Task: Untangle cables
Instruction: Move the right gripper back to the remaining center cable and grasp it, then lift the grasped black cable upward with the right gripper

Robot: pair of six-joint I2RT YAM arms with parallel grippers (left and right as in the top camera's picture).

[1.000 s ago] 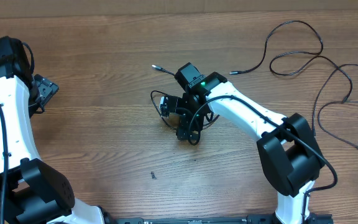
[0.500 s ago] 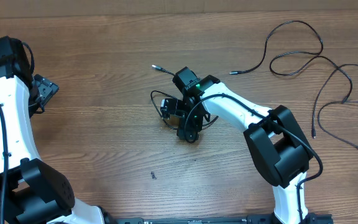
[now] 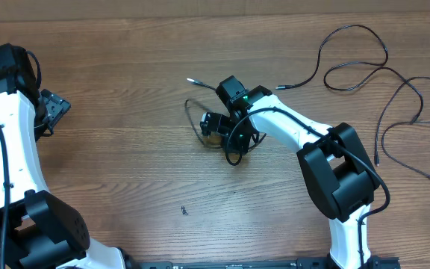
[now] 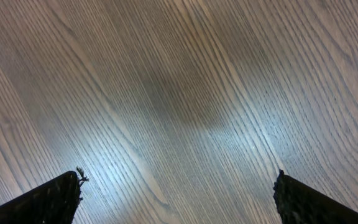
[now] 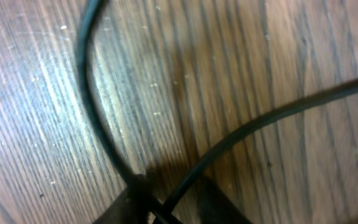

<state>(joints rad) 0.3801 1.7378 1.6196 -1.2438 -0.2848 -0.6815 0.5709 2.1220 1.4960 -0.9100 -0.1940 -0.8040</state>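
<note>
A tangle of thin black cables (image 3: 197,119) lies at mid-table, one small plug (image 3: 190,80) pointing up-left. My right gripper (image 3: 232,146) reaches down into this tangle. In the right wrist view its fingers (image 5: 129,205) sit close together at the bottom edge, closing on a black cable (image 5: 95,118) where a second strand (image 5: 272,118) crosses it. More loose cables (image 3: 353,60) loop over the far right of the table. My left gripper (image 3: 54,108) hangs at the left edge, open, with only bare wood between its fingertips (image 4: 48,199).
A long cable (image 3: 402,112) snakes down the right side toward the table edge. A small dark speck (image 3: 184,211) lies on the wood near the front. The wooden table (image 3: 125,164) stretches between the two arms.
My right gripper is closing from wide open onto the cable and has come down slightly. The left arm has stayed still.
</note>
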